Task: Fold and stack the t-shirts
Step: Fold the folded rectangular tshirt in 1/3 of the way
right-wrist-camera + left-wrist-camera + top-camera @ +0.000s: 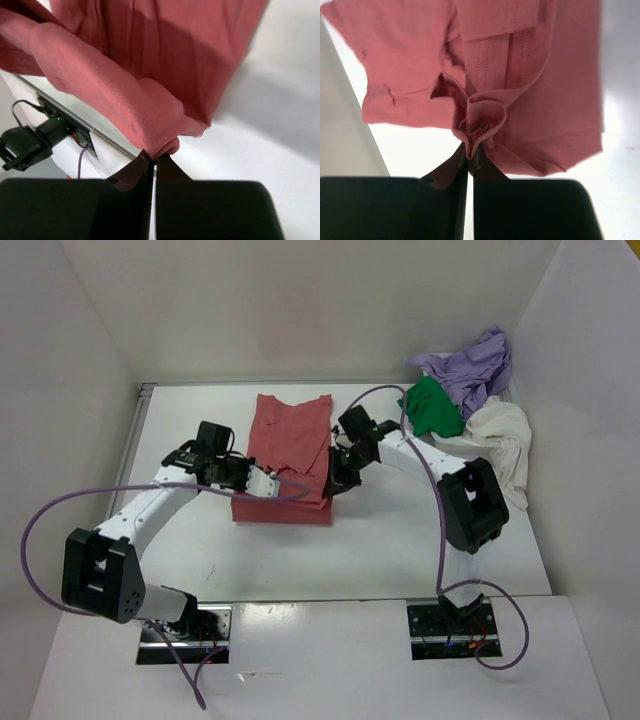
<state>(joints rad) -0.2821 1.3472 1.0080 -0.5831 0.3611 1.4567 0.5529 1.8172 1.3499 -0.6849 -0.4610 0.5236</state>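
Observation:
A salmon-red t-shirt (290, 445) lies partly folded in the middle of the table. My left gripper (268, 483) is shut on a bunched fold of it (479, 124) at its left near side. My right gripper (335, 480) is shut on its right edge (161, 146), lifted off the table. A green t-shirt (432, 408), a lavender t-shirt (473, 365) and a cream-white t-shirt (503, 438) lie heaped at the back right.
White walls enclose the table on the left, back and right. The arm bases (445, 625) and purple cables (60, 510) occupy the near edge. The table's left rim (135, 425) has a metal strip.

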